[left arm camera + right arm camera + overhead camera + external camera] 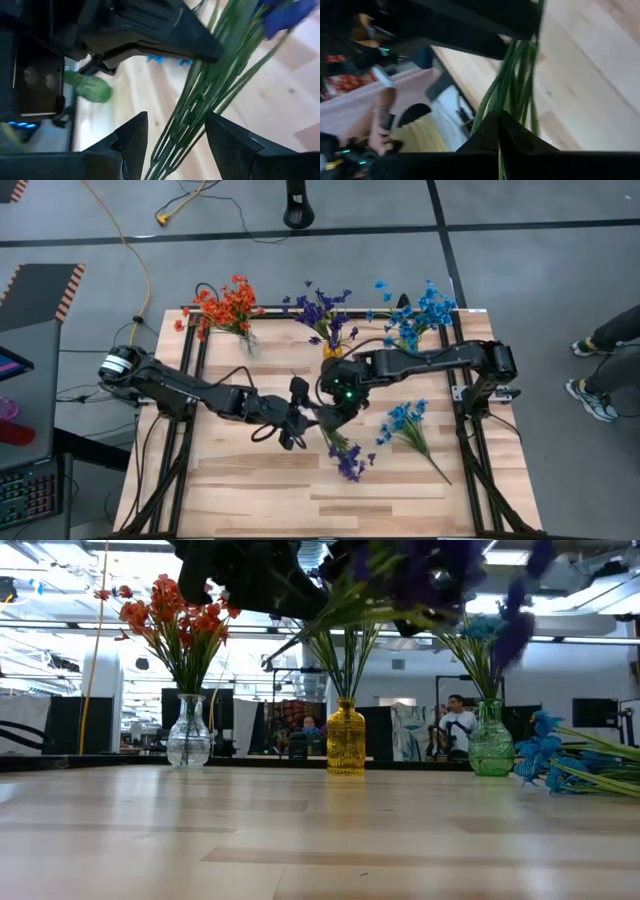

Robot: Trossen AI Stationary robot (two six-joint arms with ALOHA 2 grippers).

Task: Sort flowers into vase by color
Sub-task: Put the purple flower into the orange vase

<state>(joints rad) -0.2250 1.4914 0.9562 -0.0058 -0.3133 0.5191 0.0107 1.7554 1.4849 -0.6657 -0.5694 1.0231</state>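
Note:
A purple sprig bundle (pixel 348 462) with long green stems is held above the table; its blurred blossoms (pixel 440 575) show high in the low view. My right gripper (pixel 335 420) is shut on its stems. My left gripper (pixel 298 420) is open right beside it, and the stems (pixel 190 110) pass between its fingers (pixel 132 135) with no touch that I can see. Blue sprigs (pixel 405 425) lie flat on the table. At the far edge a clear vase (pixel 188 735) holds orange flowers, a yellow vase (pixel 346 738) purple ones, a green vase (pixel 490 740) blue ones. My right gripper pinches the purple bundle's green stems (pixel 512 80) between its two fingers (pixel 485 132), which lie across them. The bundle is lifted clear of the table. Its blossom end (pixel 350 465) points toward the near edge.
The three vases stand in a row along the table's far edge. A black frame (pixel 470 430) runs along both sides of the table. People sit in the room behind (pixel 457 725). A person's legs (pixel 600 370) show beyond the table's right side.

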